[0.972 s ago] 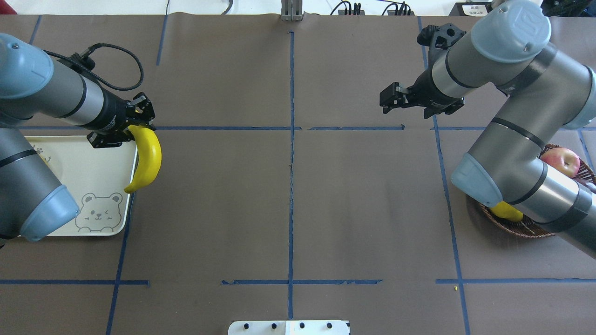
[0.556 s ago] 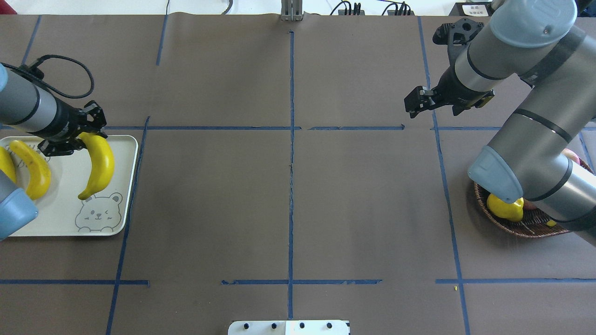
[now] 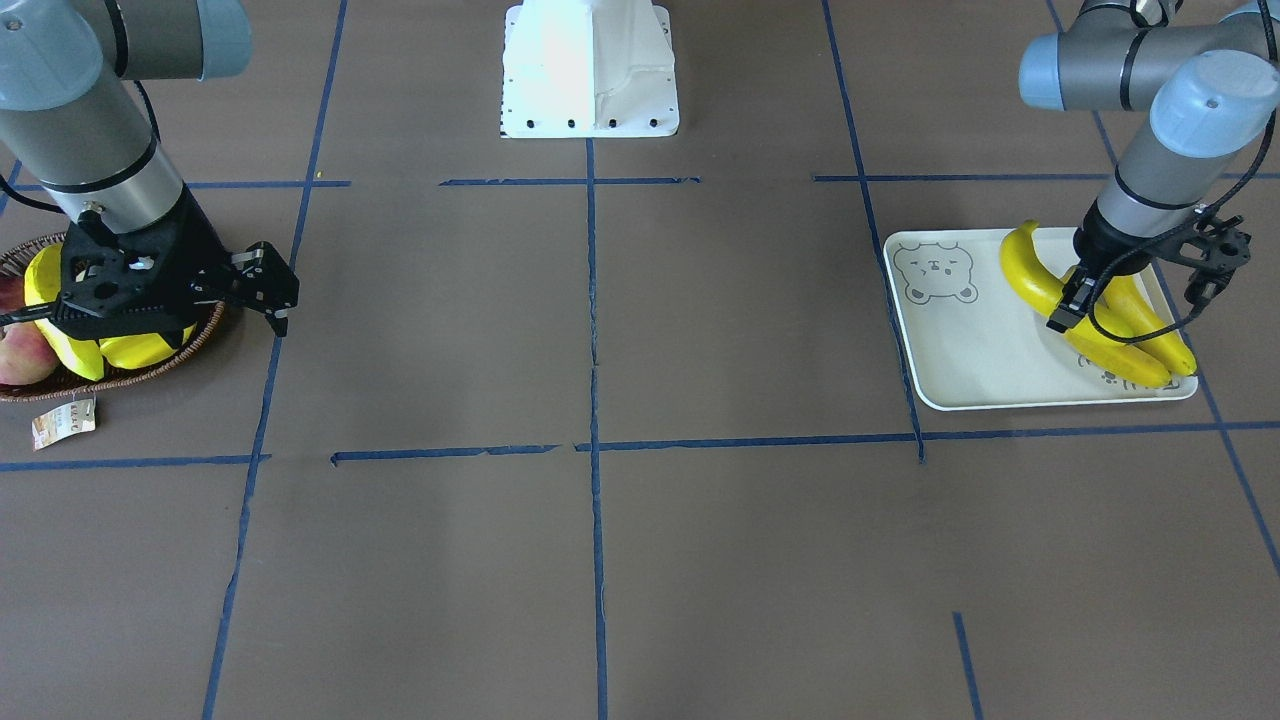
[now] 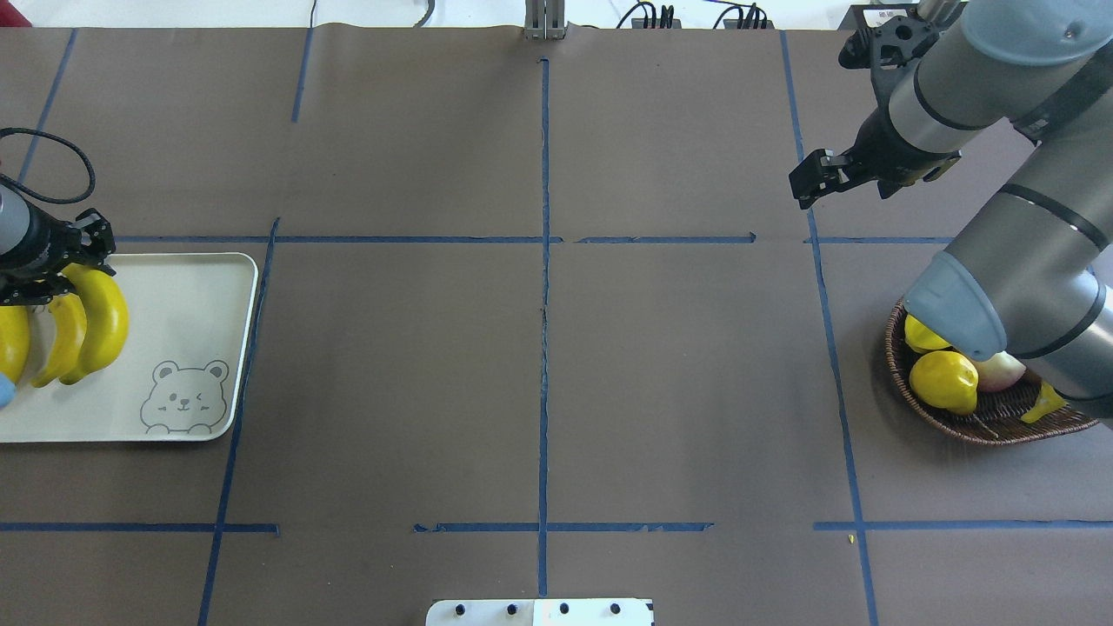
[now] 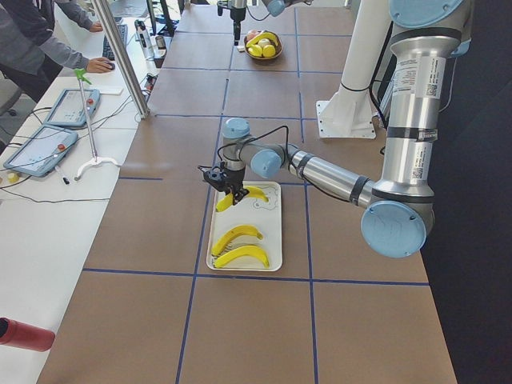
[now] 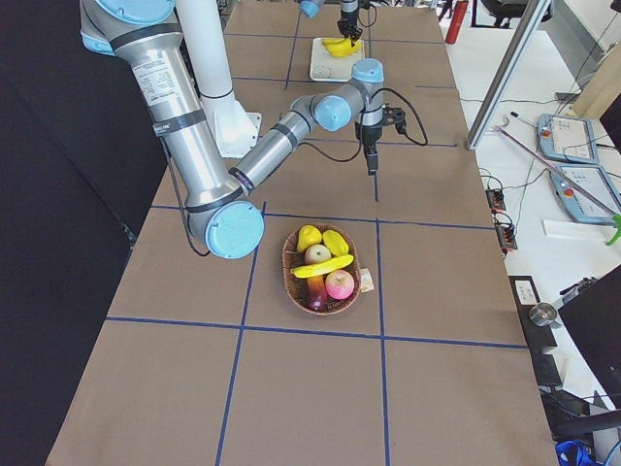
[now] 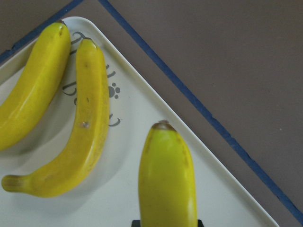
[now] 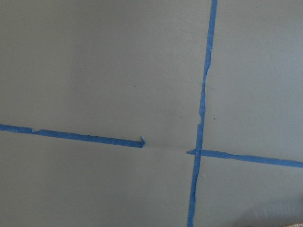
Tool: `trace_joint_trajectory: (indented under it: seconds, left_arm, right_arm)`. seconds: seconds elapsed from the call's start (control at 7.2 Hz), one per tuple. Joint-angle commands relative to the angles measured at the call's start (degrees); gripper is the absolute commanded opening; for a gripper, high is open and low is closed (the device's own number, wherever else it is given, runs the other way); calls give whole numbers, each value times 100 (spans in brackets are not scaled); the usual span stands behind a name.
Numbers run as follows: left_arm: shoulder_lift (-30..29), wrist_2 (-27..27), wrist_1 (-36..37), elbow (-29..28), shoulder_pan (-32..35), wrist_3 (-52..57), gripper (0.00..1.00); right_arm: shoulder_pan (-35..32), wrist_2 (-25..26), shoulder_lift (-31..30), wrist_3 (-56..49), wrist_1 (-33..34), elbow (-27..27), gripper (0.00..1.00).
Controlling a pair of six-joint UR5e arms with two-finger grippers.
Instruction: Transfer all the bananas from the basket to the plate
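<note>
My left gripper [image 4: 63, 280] is shut on the top end of a yellow banana [image 4: 104, 322] that hangs over the cream plate [image 4: 191, 296] with the bear drawing. Two more bananas [image 4: 61, 335] lie side by side on the plate just left of it. The left wrist view has the held banana [image 7: 168, 175] in front and the two lying ones [image 7: 87, 127] beyond. Far to the right, my right gripper [image 4: 804, 178] hovers open and empty above bare table, beyond the brown wicker basket [image 4: 956, 426]. One banana [image 6: 325, 266] lies across the fruit in the basket [image 6: 291, 282].
The basket also holds a yellow lemon [image 4: 943, 381] and a red apple [image 6: 340, 283]; its paper tag [image 3: 62, 422] lies beside it. My right forearm hangs over part of the basket. The white robot base [image 3: 590, 65] stands mid-table. A person sits at the side desk [image 5: 32, 48].
My left gripper has carried the banana leftward from the plate's right edge to beside the two lying bananas. My right arm has drawn back toward the far right.
</note>
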State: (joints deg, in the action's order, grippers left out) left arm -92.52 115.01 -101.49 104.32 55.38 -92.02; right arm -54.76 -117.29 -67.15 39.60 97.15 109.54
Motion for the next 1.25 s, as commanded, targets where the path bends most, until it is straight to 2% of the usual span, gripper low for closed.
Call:
trace_joint_trajectory:
  seconds: [0.0, 0.14, 0.28, 0.42, 0.69, 0.97, 1.11]
  left_arm:
    - [-55, 301, -403, -541, 78, 585, 51]
    - [-3, 520, -668, -562, 139, 1241, 100]
    - [-12, 966, -644, -571, 522, 1753, 100]
    - [-3, 1267, -627, -580, 865, 2776, 100]
    - [76, 1296, -208, -554, 1350, 4824, 100]
    - [129, 1296, 512, -710, 2191, 7484, 100]
    - [129, 1305, 612, -920, 2570, 8402, 100]
  right_arm:
    - [-386, -171, -61, -688, -4, -212, 99]
    - [-482, -180, -61, -786, 5, -222, 99]
    - [-640, -302, -79, -979, 14, -240, 99]
    - [-964, -495, -114, -1407, 75, -309, 99]
    - [-1570, -716, -455, -2548, 67, -581, 99]
    - [-2465, -1451, -920, -4093, 14, -1116, 99]
    - [-2966, -1664, -1175, -4858, 14, -1336, 99]
